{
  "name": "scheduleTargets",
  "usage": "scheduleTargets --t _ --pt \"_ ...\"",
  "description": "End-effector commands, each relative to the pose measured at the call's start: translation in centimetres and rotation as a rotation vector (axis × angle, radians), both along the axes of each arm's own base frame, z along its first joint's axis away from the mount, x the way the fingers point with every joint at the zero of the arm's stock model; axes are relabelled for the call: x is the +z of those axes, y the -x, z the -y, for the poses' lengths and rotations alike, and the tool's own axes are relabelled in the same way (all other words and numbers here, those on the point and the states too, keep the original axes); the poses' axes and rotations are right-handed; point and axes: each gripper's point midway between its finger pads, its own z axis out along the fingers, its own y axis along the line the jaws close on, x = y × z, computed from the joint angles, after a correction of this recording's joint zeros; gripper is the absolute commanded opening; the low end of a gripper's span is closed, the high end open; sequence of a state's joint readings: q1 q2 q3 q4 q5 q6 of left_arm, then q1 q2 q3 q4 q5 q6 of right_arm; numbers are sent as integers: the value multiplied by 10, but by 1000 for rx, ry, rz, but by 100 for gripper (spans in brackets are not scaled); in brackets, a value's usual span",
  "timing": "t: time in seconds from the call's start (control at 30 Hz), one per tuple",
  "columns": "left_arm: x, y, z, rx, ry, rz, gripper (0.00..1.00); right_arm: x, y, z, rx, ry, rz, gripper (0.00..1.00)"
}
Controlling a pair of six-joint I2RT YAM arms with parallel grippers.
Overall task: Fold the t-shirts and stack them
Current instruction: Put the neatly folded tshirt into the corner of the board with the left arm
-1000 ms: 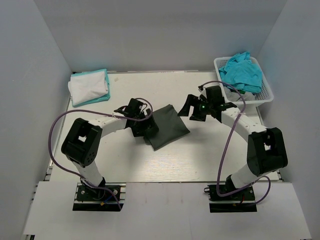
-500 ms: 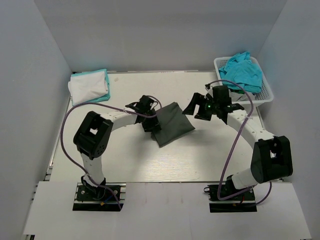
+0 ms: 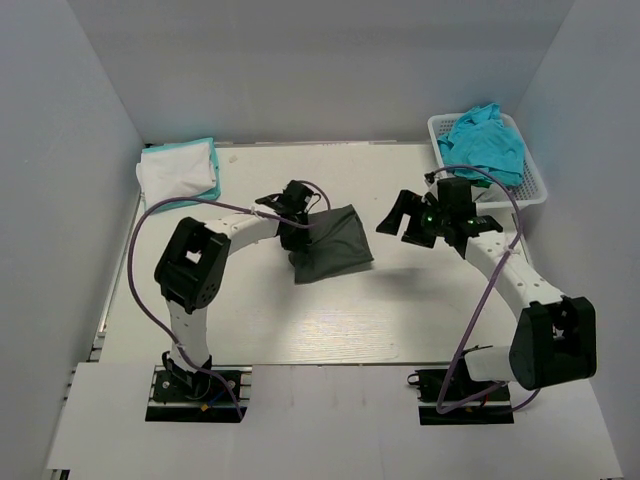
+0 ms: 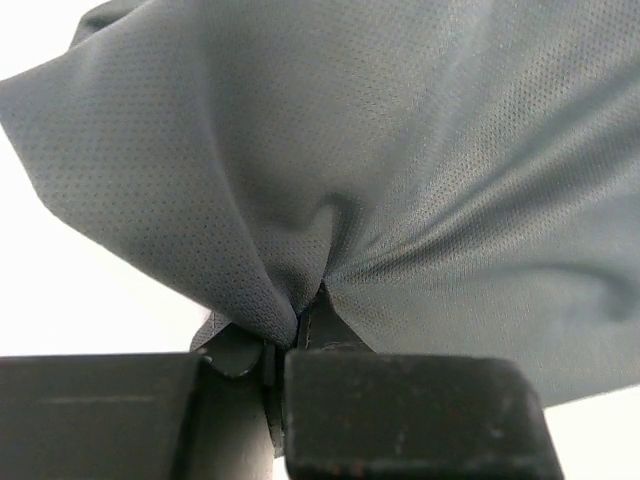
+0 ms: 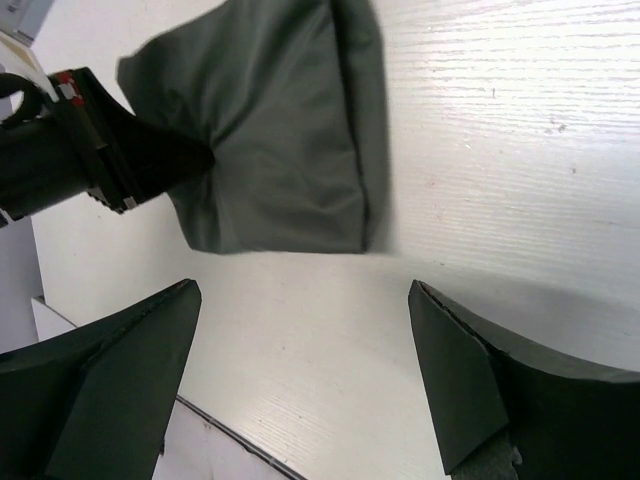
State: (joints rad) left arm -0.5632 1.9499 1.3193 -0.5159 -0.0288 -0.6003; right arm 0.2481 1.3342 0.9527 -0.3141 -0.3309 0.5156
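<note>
A folded dark charcoal grey t-shirt (image 3: 335, 245) lies at the table's middle. My left gripper (image 3: 300, 226) is shut on its left edge, and the cloth (image 4: 400, 170) puckers where it enters the closed fingers (image 4: 400, 410). The right wrist view shows the same shirt (image 5: 285, 130) with the left gripper (image 5: 203, 158) pinching its edge. My right gripper (image 3: 403, 222) hovers to the right of the shirt, open and holding nothing (image 5: 303, 300). A white shirt folded on a turquoise one (image 3: 178, 172) sits at the back left. A crumpled turquoise shirt (image 3: 487, 140) fills the basket.
The white lattice basket (image 3: 537, 186) stands at the back right corner. Grey walls close in the table on the left, back and right. Purple cables loop beside both arms.
My left gripper went from open to shut on the grey shirt's left edge, and the shirt shifted slightly. The right gripper drew back to the right, still open.
</note>
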Motion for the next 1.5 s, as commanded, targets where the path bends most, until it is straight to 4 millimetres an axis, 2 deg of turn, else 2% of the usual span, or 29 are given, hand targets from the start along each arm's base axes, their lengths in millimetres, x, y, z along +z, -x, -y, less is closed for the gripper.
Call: scheduleTargets --t 0.0,0.17,0.27,0.37,0.57,0.67,0.7,0.8,0.87,0.9,0.97,1.17,1.3,1.4,1.43,1.47 --pt "23 -22 -45 -82 -232 124 0 9 1 9 -24 16 34 90" --pt "57 -49 -74 -143 -394 245 0 16 0 14 -43 31 68 90" --pt "74 -61 -100 -158 -464 284 0 19 -1 14 -43 35 74 90" --pt "103 -79 -126 -121 -550 345 0 19 -2 17 -50 46 70 90" --pt "154 -109 -161 -118 -636 490 0 19 -6 18 -57 58 66 90" --pt "171 -120 -173 -130 -665 533 0 18 -8 17 -60 55 48 90" --pt "181 -126 -183 -108 -673 549 0 18 -8 16 -54 52 46 90" --pt "191 -139 -199 -105 -681 561 0 23 -10 13 -55 39 47 90" --pt "203 -148 -204 -120 -677 601 0 25 -12 12 -59 33 44 90" --pt "210 -153 -212 -106 -678 618 0 26 -15 11 -53 30 44 90" --pt "219 -162 -215 -126 -662 660 0 31 -17 11 -52 30 42 90" --pt "239 -178 -243 -102 -642 706 0 42 -19 9 -26 38 38 90" --pt "233 -191 -264 -66 -644 670 0 54 -20 11 -23 55 62 90" --pt "217 -200 -286 -48 -656 604 0 60 -22 11 -27 55 70 90" --pt "224 -205 -297 -26 -662 606 0 60 -22 10 -24 51 70 90" --pt "219 -206 -302 -23 -665 587 0 59 -22 10 -25 48 65 90"
